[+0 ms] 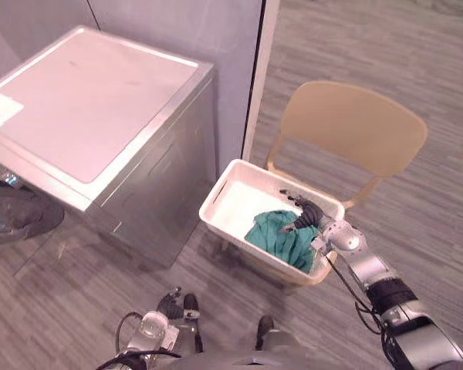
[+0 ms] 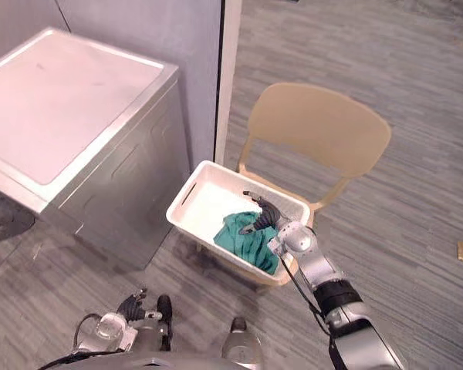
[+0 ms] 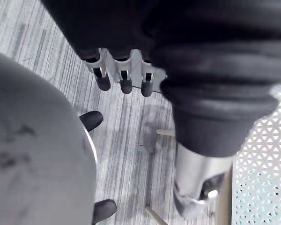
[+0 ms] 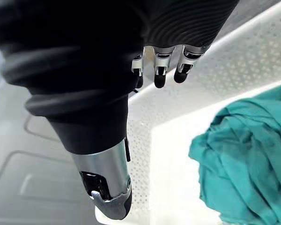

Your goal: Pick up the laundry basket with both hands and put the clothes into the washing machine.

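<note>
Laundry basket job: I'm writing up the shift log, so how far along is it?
Done: nothing yet. The basket sits on the chair with the green cloth inside, and neither hand holds it.
In hand: the right hand hovers open over the cloth. The left hand hangs low and open, away from the basket.
Left: grip the basket with both hands, carry it to the washing machine, and load the cloth.

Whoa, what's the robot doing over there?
It's getting ready to do laundry. Its right hand hovers open over a white basket that seems to sit on a tan chair. A teal cloth lies inside, and nothing is grabbed yet. Its left hand hangs open, low at its side. The washing machine stands beside the basket.
</note>
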You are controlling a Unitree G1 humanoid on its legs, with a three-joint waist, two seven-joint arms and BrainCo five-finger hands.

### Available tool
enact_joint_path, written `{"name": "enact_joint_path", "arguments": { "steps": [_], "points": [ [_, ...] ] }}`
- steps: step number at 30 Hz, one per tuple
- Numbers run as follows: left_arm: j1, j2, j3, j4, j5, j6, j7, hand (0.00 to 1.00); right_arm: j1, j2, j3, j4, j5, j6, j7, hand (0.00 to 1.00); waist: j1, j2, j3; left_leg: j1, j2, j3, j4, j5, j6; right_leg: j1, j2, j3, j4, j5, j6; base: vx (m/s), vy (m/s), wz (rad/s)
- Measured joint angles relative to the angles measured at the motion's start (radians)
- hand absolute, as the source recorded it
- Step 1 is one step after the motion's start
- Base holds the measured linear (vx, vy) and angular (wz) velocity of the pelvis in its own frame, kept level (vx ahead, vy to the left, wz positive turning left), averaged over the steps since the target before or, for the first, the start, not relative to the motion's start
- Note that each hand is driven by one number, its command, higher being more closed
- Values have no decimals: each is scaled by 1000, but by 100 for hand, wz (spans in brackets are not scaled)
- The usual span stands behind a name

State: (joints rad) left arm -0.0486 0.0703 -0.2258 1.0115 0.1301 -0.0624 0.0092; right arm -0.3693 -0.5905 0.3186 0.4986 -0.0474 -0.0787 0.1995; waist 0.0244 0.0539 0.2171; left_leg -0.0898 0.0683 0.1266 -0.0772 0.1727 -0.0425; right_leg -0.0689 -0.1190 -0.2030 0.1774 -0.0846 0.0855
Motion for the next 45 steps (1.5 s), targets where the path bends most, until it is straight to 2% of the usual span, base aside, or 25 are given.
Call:
{"name": "enact_joint_path", "arguments": {
  "steps": [5,10,13,18,22,28,34,40,45],
  "points": [
    [-20,4,-32,-48,-43,-1,4,0,-121,-16,46,98,-43,14,-2,0,5,18,72,-58,0,-19,0,30,5,-66,-4,-10,38,2,-1,-78,26,9],
    [-29,4,-32,-70,-67,-1,11,0,-197,-15,50,189,-104,19,-26,0,8,31,105,-104,-7,-26,1,44,10,-120,-14,-12,66,1,-1,-29,15,4],
    [-38,6,-26,-91,-82,-1,20,0,-234,-16,8,199,-118,38,-59,0,9,34,142,-118,-9,-24,1,48,11,-143,-16,-7,80,1,-1,0,0,0],
    [-53,6,0,-100,-99,-1,48,0,-301,-23,-88,255,-118,45,-121,0,10,38,186,-150,-8,-20,1,59,16,-190,-19,1,113,2,-3,10,-12,-4],
    [-67,6,28,-118,-107,-1,54,0,-322,-30,-109,267,-154,63,-135,0,11,39,221,-193,-5,-18,23,59,16,-242,-20,9,148,-7,-11,-5,-17,-1],
    [-88,3,34,-135,-126,-1,81,0,-328,-27,-143,348,-153,65,-159,0,29,39,241,-261,0,-17,38,67,11,-334,-25,18,211,-28,-19,-25,-45,-1],
    [-91,-11,77,-178,-151,-1,93,0,-343,-25,-143,345,-137,65,-181,0,38,34,249,-358,14,-17,70,70,8,-430,-22,18,238,-27,-22,-14,-52,0],
    [-108,-32,110,-276,-176,-3,118,0,-393,-37,-143,315,-96,65,-242,0,45,23,262,-533,29,-38,217,16,9,-538,-28,-3,283,-26,-26,-4,-38,8],
    [-138,-41,140,-336,-188,-8,125,0,-433,-56,-141,291,-122,58,-277,0,46,8,274,-660,29,-59,316,-19,15,-633,-40,-15,341,-39,-28,-31,-6,10]
  ]
}}
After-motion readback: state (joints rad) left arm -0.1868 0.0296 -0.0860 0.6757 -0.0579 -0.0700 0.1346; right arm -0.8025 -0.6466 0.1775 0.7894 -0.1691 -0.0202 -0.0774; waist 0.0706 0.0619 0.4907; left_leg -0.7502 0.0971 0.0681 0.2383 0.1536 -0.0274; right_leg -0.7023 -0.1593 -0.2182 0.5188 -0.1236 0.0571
